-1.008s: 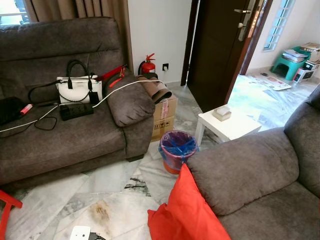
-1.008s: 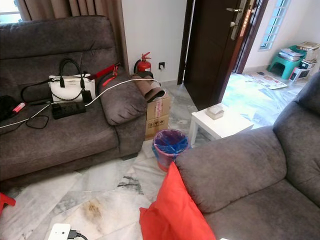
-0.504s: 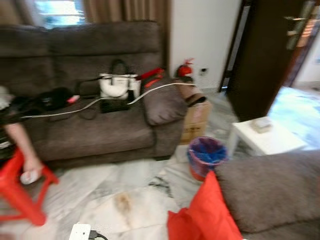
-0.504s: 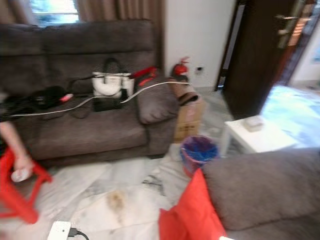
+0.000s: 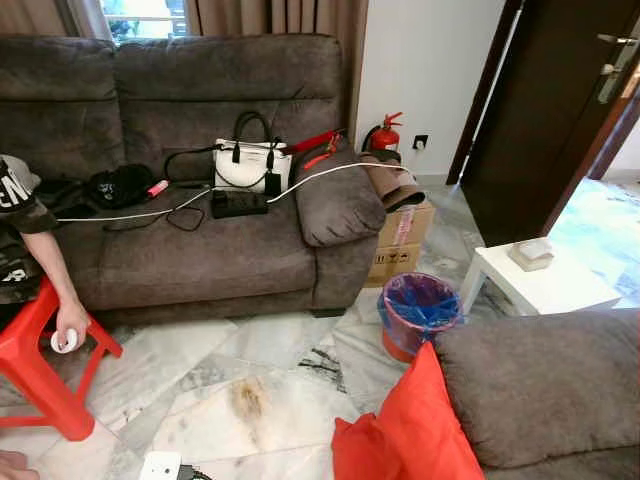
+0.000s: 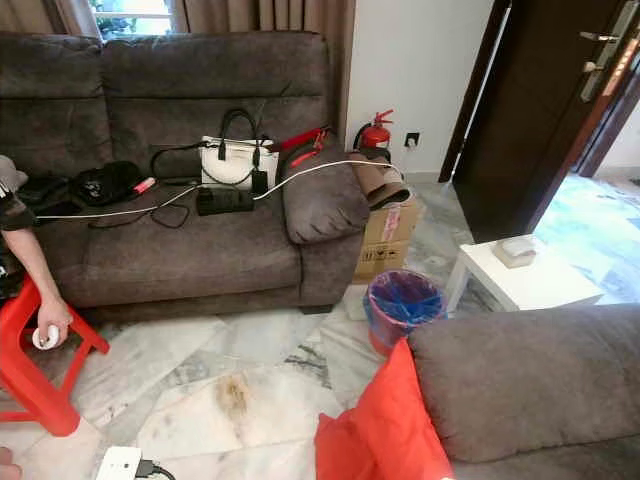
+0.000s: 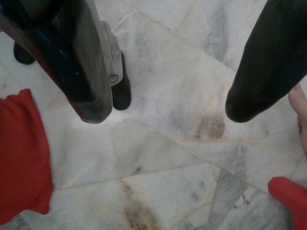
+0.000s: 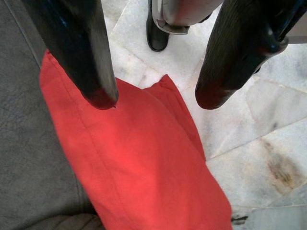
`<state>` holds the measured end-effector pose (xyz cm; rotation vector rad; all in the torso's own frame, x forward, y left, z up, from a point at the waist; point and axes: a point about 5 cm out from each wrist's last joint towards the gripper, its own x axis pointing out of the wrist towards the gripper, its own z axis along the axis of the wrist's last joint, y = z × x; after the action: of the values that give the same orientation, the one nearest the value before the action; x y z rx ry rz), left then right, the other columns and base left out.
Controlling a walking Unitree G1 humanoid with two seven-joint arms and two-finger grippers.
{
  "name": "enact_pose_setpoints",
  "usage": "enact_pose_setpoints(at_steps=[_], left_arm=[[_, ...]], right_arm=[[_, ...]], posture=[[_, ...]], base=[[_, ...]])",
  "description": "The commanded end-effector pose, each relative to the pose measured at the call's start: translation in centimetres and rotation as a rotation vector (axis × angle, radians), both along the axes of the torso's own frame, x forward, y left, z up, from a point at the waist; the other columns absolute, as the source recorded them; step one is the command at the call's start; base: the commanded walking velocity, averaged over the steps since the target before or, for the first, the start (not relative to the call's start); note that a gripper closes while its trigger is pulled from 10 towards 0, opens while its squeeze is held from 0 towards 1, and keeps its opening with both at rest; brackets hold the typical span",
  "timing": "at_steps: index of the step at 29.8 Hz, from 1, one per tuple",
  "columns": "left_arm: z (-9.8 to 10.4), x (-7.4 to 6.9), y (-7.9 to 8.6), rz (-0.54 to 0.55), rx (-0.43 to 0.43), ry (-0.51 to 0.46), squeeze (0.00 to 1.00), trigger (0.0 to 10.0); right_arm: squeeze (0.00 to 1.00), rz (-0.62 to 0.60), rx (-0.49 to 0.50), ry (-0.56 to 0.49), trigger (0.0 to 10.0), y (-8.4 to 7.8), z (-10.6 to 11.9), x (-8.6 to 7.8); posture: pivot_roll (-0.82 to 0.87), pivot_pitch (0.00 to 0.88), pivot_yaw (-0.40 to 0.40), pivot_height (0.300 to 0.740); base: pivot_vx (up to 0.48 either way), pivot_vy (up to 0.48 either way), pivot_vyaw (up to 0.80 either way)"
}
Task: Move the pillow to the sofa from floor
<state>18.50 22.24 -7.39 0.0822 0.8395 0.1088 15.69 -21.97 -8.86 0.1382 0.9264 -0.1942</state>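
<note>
A red pillow (image 5: 410, 430) stands on the marble floor, leaning against the arm of the near grey sofa (image 5: 540, 385) at the lower right. In the right wrist view the same pillow (image 8: 139, 158) lies under my right gripper (image 8: 156, 98), which hangs open above it with nothing held. My left gripper (image 7: 168, 108) is open over bare marble, with a corner of the pillow (image 7: 21, 153) beside it.
A second grey sofa (image 5: 190, 250) at the back carries a white handbag (image 5: 250, 165), a power strip and cables. A bin with a blue liner (image 5: 420, 310), a cardboard box, a white side table (image 5: 535, 280), a red stool (image 5: 40, 360) and a seated person's arm (image 5: 50, 280) surround the floor.
The camera has swung left: the back sofa now fills the upper left, reaching just past the middle, and the red stool and the person's arm have come into view. The pillow has not moved.
</note>
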Motion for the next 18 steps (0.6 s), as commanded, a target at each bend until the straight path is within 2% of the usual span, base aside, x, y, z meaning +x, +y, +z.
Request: enact_pose_setpoints(at_steps=[1,13,18], left_arm=[[-0.09,-1.09,2.07,0.043,0.024,0.049,0.0,10.0],[-0.04,-0.96,1.9,0.041,0.022,0.039,0.0,10.0],[-0.03,-0.93,1.88,0.053,0.014,0.034,0.0,10.0]], right_arm=[[0.0,-0.038,0.166,-0.025,10.0,3.6,0.21,2.07],[0.0,-0.032,0.164,-0.024,10.0,3.58,0.21,2.07],[0.0,-0.033,0.164,-0.026,10.0,3.57,0.22,2.09]], posture=[[0.17,0.095,0.039,0.74],[0.17,0.097,0.039,0.74],[0.17,0.097,0.039,0.74]], base=[[0.0,-0.458,0.0],[0.0,-0.468,0.0],[0.0,0.0,0.0]])
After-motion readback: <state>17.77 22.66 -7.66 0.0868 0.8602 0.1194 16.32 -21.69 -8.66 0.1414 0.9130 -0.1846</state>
